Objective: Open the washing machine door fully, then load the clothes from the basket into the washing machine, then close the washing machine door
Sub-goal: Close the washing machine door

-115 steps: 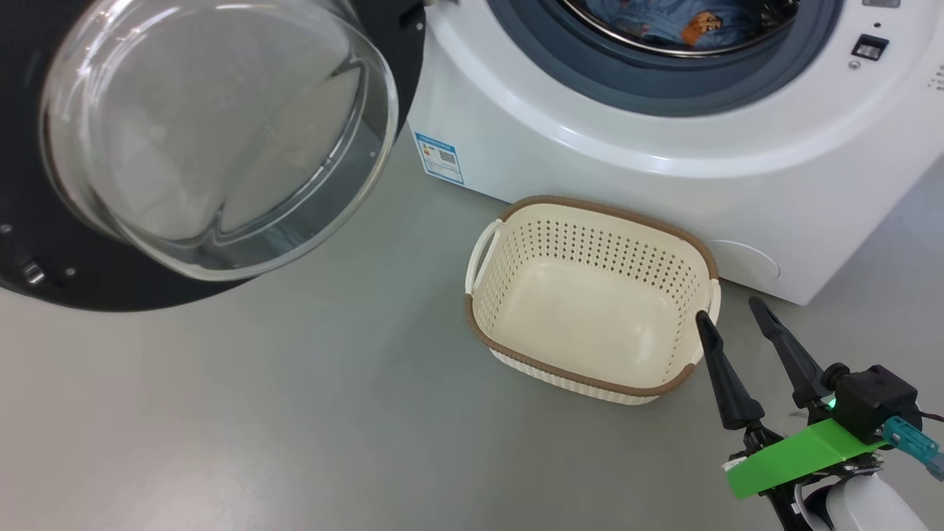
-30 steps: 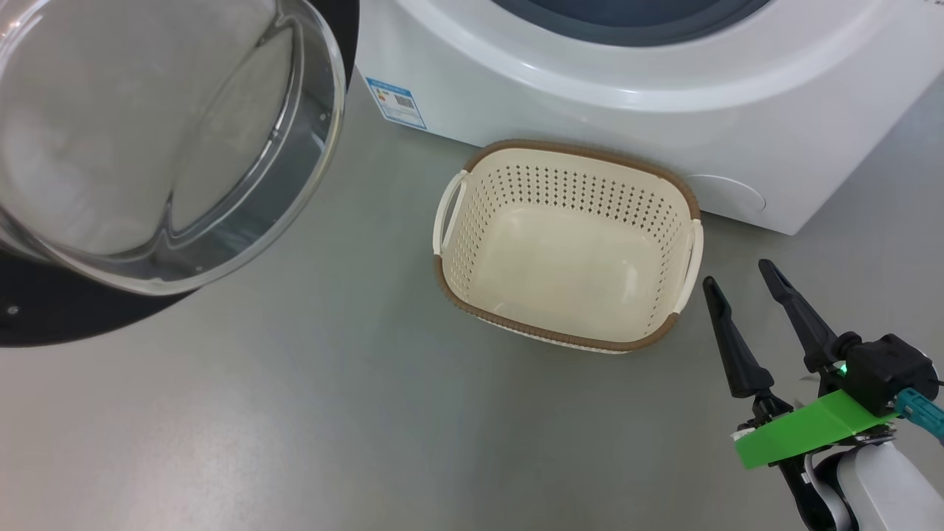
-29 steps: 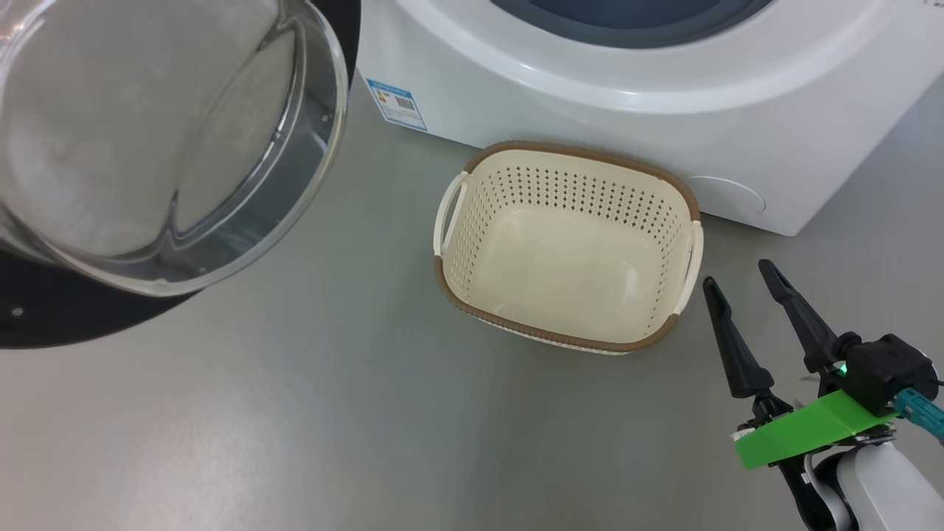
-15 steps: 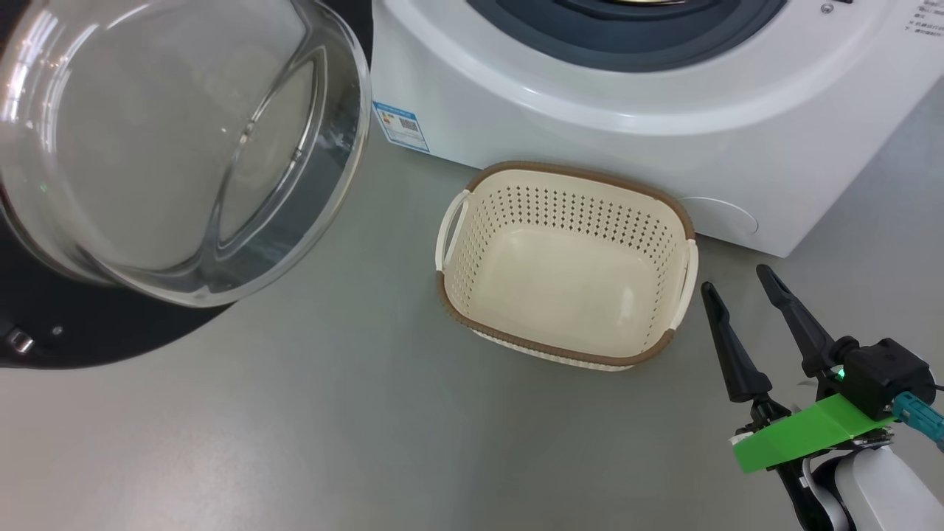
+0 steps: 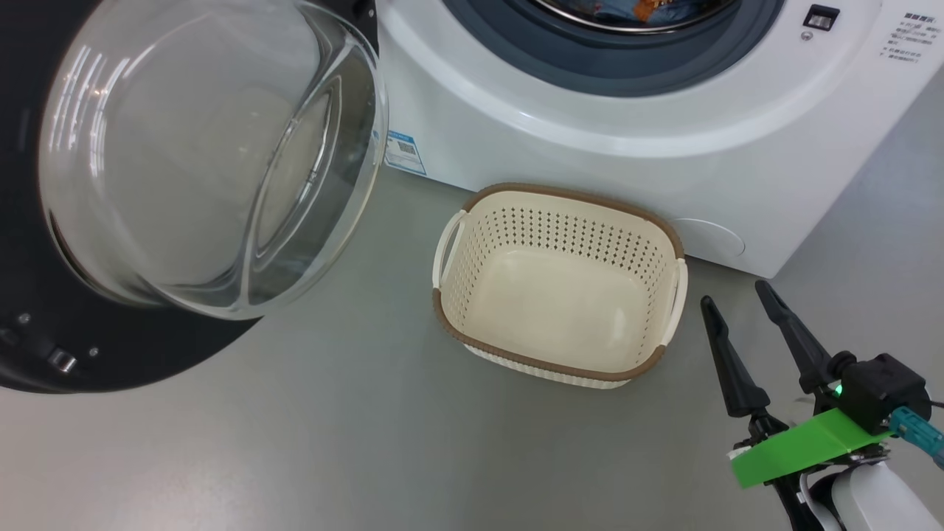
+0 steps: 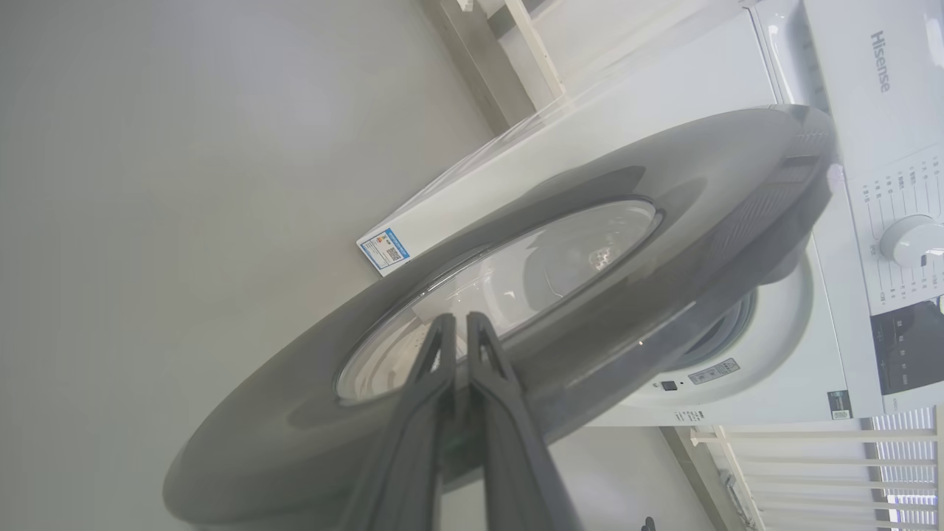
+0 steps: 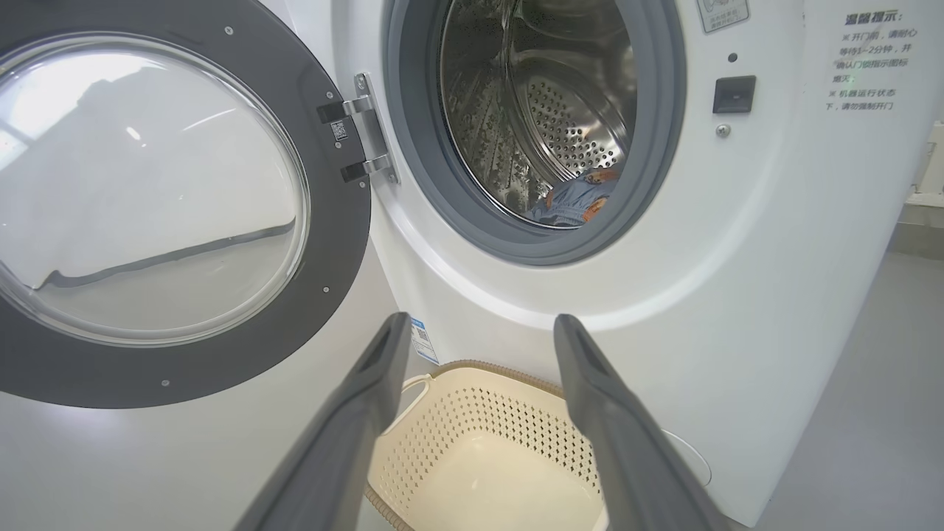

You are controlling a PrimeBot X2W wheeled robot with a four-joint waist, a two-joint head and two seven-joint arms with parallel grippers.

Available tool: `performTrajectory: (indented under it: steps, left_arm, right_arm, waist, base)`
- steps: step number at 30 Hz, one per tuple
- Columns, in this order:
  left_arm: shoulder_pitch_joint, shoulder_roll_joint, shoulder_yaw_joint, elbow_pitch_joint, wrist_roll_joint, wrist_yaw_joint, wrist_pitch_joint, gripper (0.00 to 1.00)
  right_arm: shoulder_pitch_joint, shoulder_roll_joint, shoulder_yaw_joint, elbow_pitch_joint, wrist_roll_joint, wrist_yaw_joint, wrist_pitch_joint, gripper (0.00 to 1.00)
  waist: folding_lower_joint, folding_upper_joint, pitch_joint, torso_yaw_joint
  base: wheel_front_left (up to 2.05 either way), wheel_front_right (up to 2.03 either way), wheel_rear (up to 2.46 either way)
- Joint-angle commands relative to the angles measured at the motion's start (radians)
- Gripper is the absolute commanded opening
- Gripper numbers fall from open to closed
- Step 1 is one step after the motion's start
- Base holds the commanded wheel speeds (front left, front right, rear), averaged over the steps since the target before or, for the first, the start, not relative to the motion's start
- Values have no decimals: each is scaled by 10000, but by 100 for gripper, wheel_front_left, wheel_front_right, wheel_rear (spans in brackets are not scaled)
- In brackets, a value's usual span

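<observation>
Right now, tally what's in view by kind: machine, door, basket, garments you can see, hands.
White front-loading washing machine: 1
Round black-framed glass door, open: 1
Cream perforated plastic basket, empty: 1
Blue garment with orange print, in the drum: 1
Dark two-fingered hands: 2 (left hand shut, right hand open)
Total: 6

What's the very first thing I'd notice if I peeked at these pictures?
The big round washing machine door, with its bulging clear glass middle, stands wide open at the left of the head view. Next comes the cream basket, with nothing in it, on the grey floor in front of the white washing machine. A blue garment lies inside the shiny steel drum.
</observation>
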Motion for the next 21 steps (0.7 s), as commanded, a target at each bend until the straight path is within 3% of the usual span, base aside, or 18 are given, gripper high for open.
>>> performTrajectory:
  steps: [1, 21]
  left_arm:
    - [78, 547, 235, -347, -139, -69, 180, 0]
    - [1027, 107, 74, -2731, -446, -69, 1560, 0]
  right_arm:
    - [139, -26, 130, -241, 18, 44, -80, 100]
    - [578, 25, -433, -324, 14, 44, -80, 100]
  waist:
    - [0, 0, -73, -28]
    - [0, 0, -735, -244]
  base:
    - [0, 0, 0]
    - [0, 0, 0]
